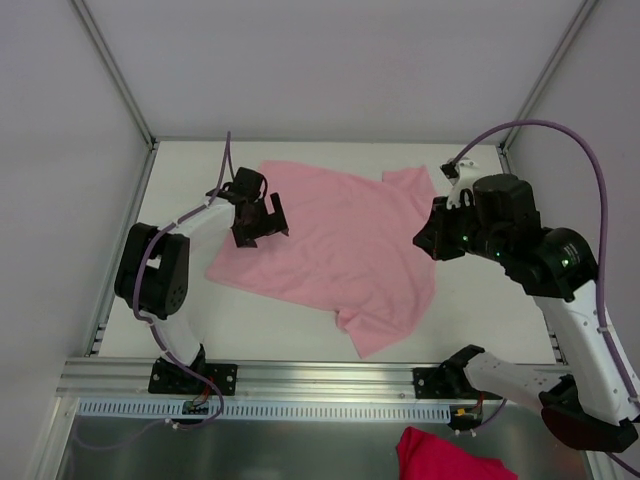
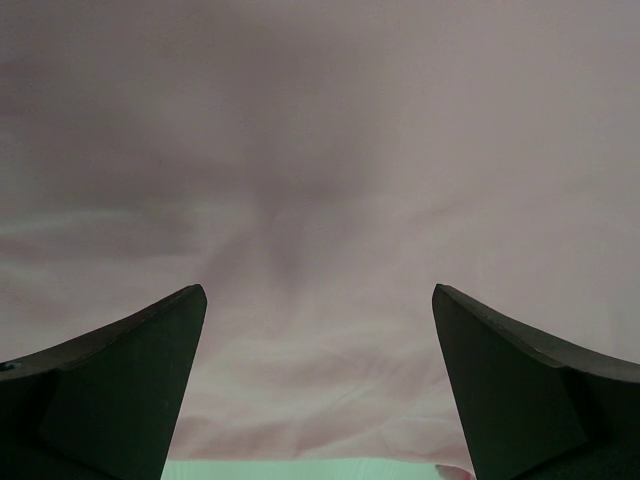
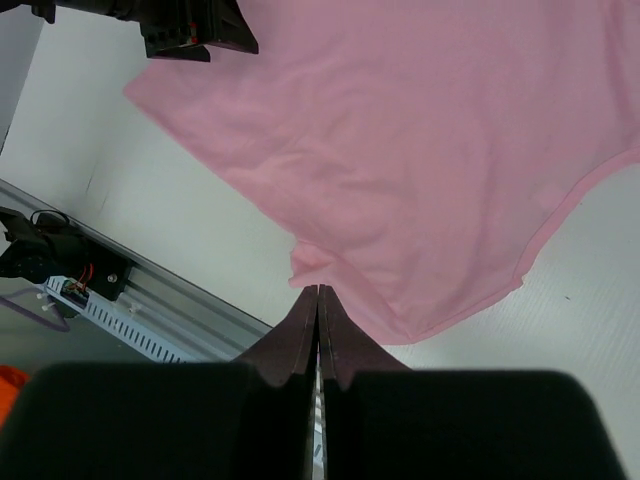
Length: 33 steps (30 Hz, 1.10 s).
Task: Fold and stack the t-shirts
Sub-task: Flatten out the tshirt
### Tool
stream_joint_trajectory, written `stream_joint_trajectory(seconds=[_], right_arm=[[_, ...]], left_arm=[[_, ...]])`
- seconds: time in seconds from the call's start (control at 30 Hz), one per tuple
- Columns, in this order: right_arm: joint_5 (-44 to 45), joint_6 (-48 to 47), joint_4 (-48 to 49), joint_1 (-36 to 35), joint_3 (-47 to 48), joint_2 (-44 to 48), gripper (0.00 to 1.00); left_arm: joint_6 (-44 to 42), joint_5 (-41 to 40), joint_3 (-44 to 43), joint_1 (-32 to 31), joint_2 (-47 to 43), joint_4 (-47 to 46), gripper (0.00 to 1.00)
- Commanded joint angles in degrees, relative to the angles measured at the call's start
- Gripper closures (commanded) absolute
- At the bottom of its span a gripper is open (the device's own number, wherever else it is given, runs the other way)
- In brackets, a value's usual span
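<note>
A pale-pink t-shirt lies spread flat on the white table, one sleeve at the far right and one toward the near edge. My left gripper hovers open over the shirt's left edge. In the left wrist view its gripper stands wide, with pink t-shirt filling the frame close below and nothing between the fingers. My right gripper is high above the table. In the right wrist view the gripper is shut with nothing in it, raised above the t-shirt.
A red cloth lies below the table's near rail. Grey walls and aluminium posts close in the table on three sides. The left arm shows at the top of the right wrist view.
</note>
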<state>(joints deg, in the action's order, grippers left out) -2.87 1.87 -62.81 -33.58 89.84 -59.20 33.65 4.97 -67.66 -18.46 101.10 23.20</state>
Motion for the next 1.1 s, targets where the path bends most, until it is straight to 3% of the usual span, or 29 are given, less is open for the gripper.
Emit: stream_joint_trajectory(seconds=[0.0,0.2,0.3,0.37,0.4,0.43,0.57,0.7,0.9,1.07], right_arm=[[-0.8,-0.8,-2.9,-0.1,2.4,1.0,0.99],[-1.8,-0.1,-0.5,-0.1,-3.3,2.1,0.99],[-2.0,0.8,-0.1,-0.2,-6.2,2.4,0.99],[-2.5,2.3,0.2,-0.3,-7.3,3.5,0.99],[-2.7,2.8,0.6,-0.3,-7.3,3.5,0.99],[-2.9,3.3,1.6,-0.3,-8.4,4.9,0.99],[-0.6,4.9,2.3,-0.7,-11.8,8.1,0.99],[0.3,5.7,1.5,-0.7,-13.9,9.5,0.99],[0.3,5.4,-0.6,-0.7,-12.5,10.4,0.99],[0.9,3.6,-2.7,-0.7,-10.2,10.1,0.99]], left_arm=[[2.3,-2.8,-0.1,-1.0,-0.2,2.1,0.01],[-1.9,-0.3,-3.9,-0.9,-2.8,-3.4,0.01],[-4.4,1.4,-15.8,-0.8,2.9,-0.3,0.01],[-6.0,4.9,-33.0,-0.7,11.8,3.9,0.01],[-6.3,6.4,-33.1,-0.6,15.1,4.0,0.01],[-6.6,7.7,-41.3,-0.6,18.2,6.7,0.01],[-5.5,12.6,-54.1,-0.4,31.0,9.2,0.01],[-3.3,14.6,-53.3,0.4,32.9,6.8,0.01],[-1.9,13.2,-42.5,1.5,30.2,1.2,0.01],[-1.7,11.5,-42.1,1.9,31.1,2.7,0.01]])
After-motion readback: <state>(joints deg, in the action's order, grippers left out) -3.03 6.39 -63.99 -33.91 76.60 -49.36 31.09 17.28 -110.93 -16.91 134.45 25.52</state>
